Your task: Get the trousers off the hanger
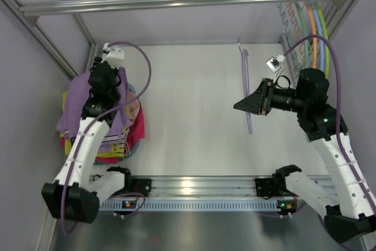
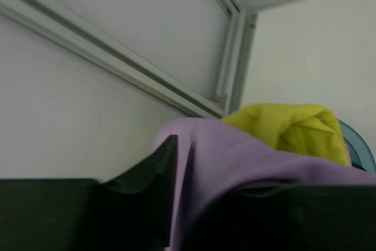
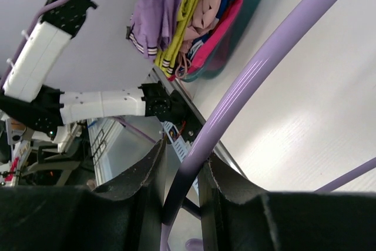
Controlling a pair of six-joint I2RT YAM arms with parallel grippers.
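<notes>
The right fingers (image 3: 138, 183), arm outstretched level, pinch the hanger (image 3: 258, 69); the left fingers (image 2: 155, 168), arm raised, are at lilac trousers (image 2: 235, 157), their grip unclear.

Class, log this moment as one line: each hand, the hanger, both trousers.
right hand: shut on lilac hanger | hanger: bare | left hand: at lilac trousers, grip unclear | yellow trousers: in basket pile

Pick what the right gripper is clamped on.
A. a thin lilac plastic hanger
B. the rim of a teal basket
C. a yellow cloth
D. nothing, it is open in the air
A: in the right wrist view the right gripper has its jaws closed on the thin lilac plastic hanger, whose rod runs up between the two black fingers with no cloth on it.
</notes>
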